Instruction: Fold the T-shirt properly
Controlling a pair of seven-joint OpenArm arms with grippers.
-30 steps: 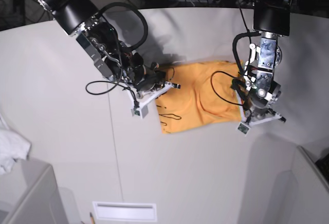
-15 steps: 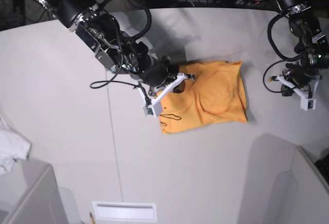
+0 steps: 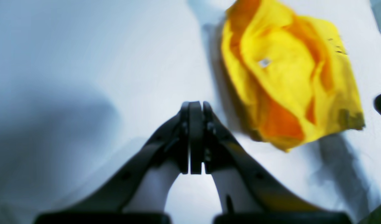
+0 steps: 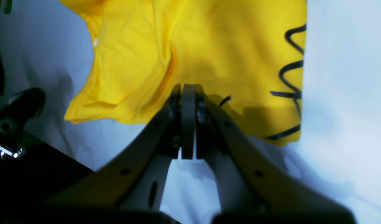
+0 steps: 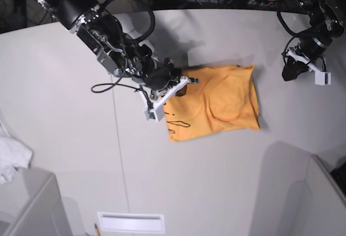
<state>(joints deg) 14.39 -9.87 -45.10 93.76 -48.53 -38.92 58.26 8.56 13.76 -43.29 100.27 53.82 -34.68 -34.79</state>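
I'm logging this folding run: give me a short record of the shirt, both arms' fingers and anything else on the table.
garment: orange-yellow cotton T-shirt with black script, folded to a rough rectangle, flat on white table
left gripper: fingers shut, empty, off to the shirt's side
right gripper: fingers shut, at the shirt's lettered end; no cloth seen pinched
other: small white cloth at table edge

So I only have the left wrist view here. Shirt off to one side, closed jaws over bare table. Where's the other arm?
Observer: The right gripper is at the T-shirt's lettered edge, jaws shut; the right wrist view shows no cloth between them.
Operator: Is the shirt folded?
Observer: The base view shows a compact rectangle, black script along one end.
Operator: And my arm?
Observer: The left gripper is raised well clear of the shirt, beyond its far side.
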